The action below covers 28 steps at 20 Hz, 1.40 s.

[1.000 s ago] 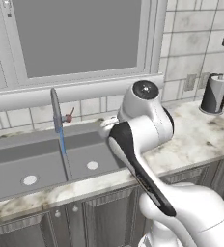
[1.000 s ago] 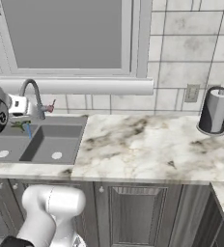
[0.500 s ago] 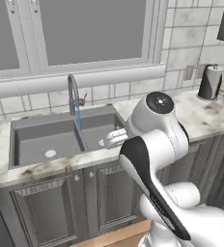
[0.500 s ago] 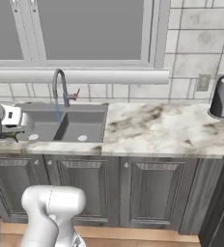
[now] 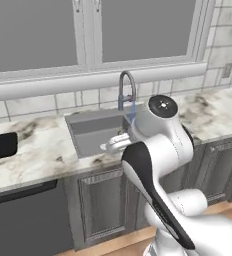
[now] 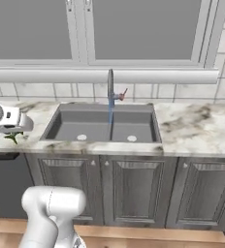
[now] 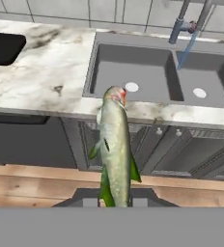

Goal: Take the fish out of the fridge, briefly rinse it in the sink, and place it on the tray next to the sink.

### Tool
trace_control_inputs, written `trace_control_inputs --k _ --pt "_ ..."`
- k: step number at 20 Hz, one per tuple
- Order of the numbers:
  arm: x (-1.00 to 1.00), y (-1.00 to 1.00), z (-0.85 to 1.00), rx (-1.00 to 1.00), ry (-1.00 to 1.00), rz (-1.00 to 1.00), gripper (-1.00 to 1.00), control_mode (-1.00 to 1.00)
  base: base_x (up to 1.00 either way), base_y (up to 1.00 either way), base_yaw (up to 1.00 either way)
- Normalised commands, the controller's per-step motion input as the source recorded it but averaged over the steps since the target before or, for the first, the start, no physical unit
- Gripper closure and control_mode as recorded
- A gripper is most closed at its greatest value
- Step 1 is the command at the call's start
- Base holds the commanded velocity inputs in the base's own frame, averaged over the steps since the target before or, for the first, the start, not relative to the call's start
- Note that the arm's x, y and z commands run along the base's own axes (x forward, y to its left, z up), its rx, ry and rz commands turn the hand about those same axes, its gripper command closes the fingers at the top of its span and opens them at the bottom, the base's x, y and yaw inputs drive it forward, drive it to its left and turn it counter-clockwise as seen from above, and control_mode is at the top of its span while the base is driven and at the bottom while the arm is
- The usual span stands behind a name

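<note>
black tray [image 5: 1,145] sits at the far left on the marble surface [image 5: 38,155], well apart from the sink [image 5: 95,134]; in the hand view the tray [image 7: 4,47] is upper left, the surface [image 7: 41,82] between it and the sink [image 7: 133,72]. the fish [image 7: 115,149] is gripped at its tail end by the hand [image 7: 115,202] — jaws narrow, pinched on the tail — and the body stands straight out from the fingertips, head with red at the gills pointing toward the sink's near rim. fish hangs in the air in front of the dark cabinet doors [image 7: 147,144], not touching the surface. in the right base view the hand [image 6: 13,130] is off the front edge of the surface at far left, with a green bit of the fish [image 6: 12,137] just below it. faucet [image 6: 110,89] with small red lever stands behind the basins and a thin blue stream runs down from its spout toward the divider. window [image 5: 88,30] above the tiled wall. in the left base view the white arm [image 5: 158,150] covers the right part of the sink.
</note>
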Motion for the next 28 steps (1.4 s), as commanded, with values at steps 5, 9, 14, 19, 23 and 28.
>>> trace_control_inputs --k 5,9,14,19,23,28 --pt "0.0 0.0 0.0 0.0 0.0 0.0 1.0 1.0 0.0 1.0 0.0" --pt "0.0 0.0 0.0 0.0 0.0 0.0 1.0 1.0 0.22 1.0 0.0" --pt "0.0 0.0 0.0 0.0 0.0 0.0 1.0 1.0 0.79 0.8 0.0" --pt "0.0 0.0 0.0 0.0 0.0 0.0 1.0 1.0 0.49 0.17 0.0" --pt "0.55 -0.06 -0.03 0.0 0.2 0.16 1.0 -1.0 0.0 0.0 0.0" --pt "0.48 -0.01 -0.24 -0.05 0.32 0.44 1.0 -1.0 0.0 0.0 0.0"
